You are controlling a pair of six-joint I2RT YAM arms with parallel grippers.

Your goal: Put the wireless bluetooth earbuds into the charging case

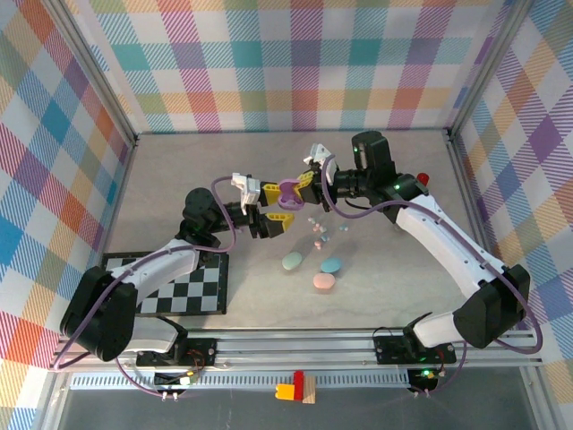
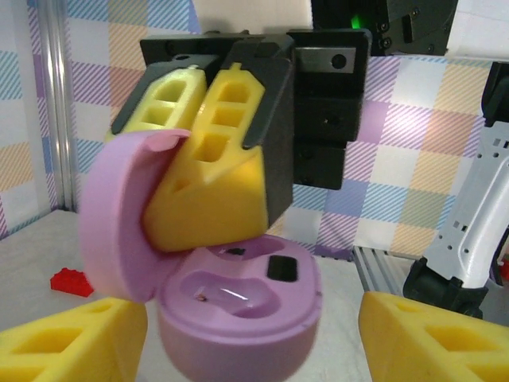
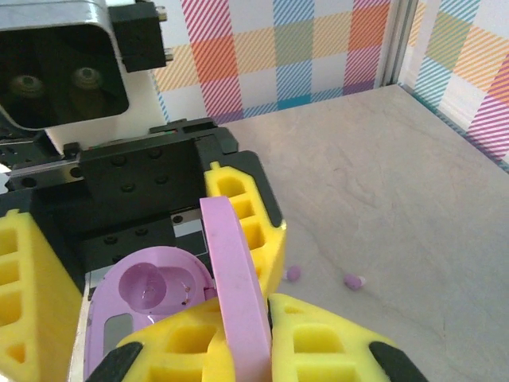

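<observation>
Our right gripper (image 3: 242, 334) pinches the open purple case (image 2: 238, 318) by its lid (image 3: 232, 270); our spread left gripper (image 1: 263, 204) must next grip the case's base.

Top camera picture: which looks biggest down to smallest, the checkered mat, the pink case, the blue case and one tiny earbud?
1. checkered mat, biggest.
2. pink case and blue case: they look about alike.
3. earbud, smallest.
</observation>
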